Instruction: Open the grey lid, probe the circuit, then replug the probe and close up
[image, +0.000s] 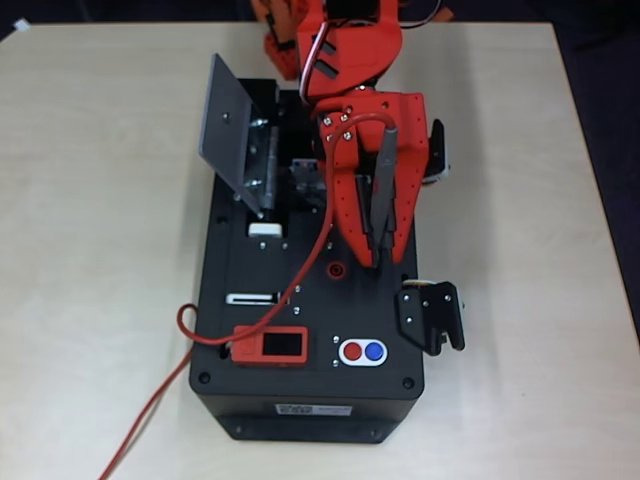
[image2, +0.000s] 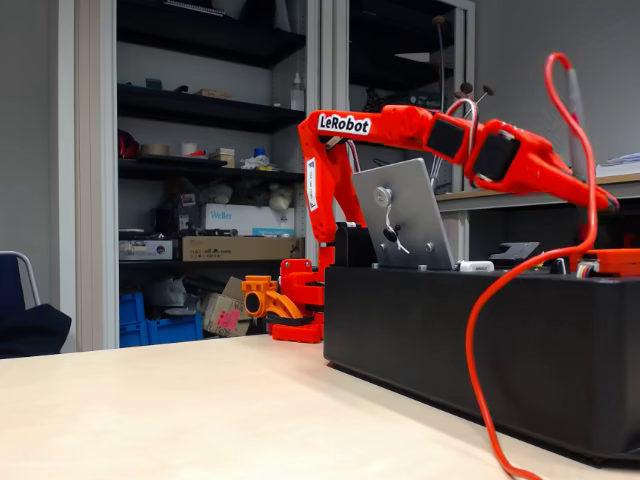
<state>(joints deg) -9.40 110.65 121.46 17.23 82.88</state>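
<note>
Both fingers of my pincer (image: 372, 255) pinch the probe (image: 383, 180) above the black box (image: 310, 400). Its grey lid (image: 232, 130) stands open at the box's far left corner.

Matt grey metal lid (image: 227, 125) with a smooth, dull sheen. Black box (image: 310, 400) of matt plastic. Red arm (image2: 400, 128) and tool (image: 372, 258) in matt printed-looking plastic. Thin glossy red cable (image: 150, 415). Pale wood-look worktop (image: 90, 250), smooth, faintly speckled.
</note>
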